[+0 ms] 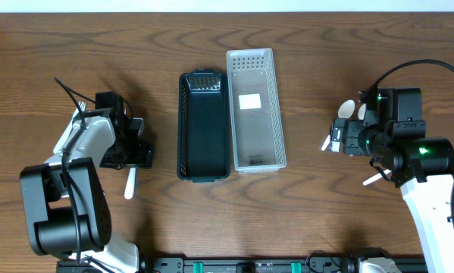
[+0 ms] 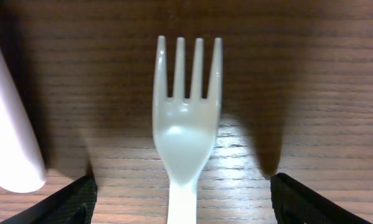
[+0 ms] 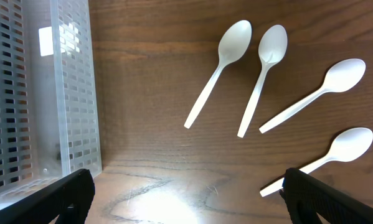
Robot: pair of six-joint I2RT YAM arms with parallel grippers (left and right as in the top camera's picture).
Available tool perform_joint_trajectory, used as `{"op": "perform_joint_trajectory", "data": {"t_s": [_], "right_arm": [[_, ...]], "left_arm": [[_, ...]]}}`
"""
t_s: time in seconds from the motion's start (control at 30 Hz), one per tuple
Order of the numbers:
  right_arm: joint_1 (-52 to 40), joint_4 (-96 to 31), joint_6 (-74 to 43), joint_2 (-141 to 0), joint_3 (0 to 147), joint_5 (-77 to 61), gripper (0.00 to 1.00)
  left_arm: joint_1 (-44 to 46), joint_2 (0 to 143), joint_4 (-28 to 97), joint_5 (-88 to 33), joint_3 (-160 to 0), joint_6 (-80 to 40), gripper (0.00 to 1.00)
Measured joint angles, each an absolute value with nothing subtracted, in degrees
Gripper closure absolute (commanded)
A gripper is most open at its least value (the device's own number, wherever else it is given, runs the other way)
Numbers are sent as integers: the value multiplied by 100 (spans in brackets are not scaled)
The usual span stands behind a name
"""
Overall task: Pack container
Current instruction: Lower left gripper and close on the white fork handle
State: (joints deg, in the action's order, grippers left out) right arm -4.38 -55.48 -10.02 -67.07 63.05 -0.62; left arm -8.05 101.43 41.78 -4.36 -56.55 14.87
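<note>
A black slotted basket [image 1: 204, 125] and a clear slotted basket [image 1: 255, 110] stand side by side mid-table. My left gripper [image 1: 134, 154] is open and low over a white plastic fork [image 2: 186, 124]. The fork lies on the wood between the fingers [image 2: 183, 202], and its handle [image 1: 129, 182] sticks out toward the front edge. My right gripper [image 1: 337, 139] is open and empty [image 3: 186, 193] over bare wood. Several white plastic spoons [image 3: 220, 68] lie just beyond it, right of the clear basket [image 3: 68, 93].
A second white utensil handle [image 2: 9, 137] lies left of the fork. Spoon bowls [image 1: 348, 110] show beside the right arm, and another spoon end [image 1: 374, 179] shows under it. Both baskets look empty apart from a label in the clear one.
</note>
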Motion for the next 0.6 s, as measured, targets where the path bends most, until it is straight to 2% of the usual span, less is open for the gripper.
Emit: {"op": "perform_joint_trajectory", "data": {"t_s": [0.47, 0.6], "right_arm": [[-438, -5551, -1002, -6707, 6305, -62, 1], [-438, -5551, -1002, -6707, 6305, -62, 1]], "left_arm": [[-803, 10180, 4176, -185, -5655, 1485, 18], [-803, 10180, 4176, -174, -5655, 1485, 29]]}}
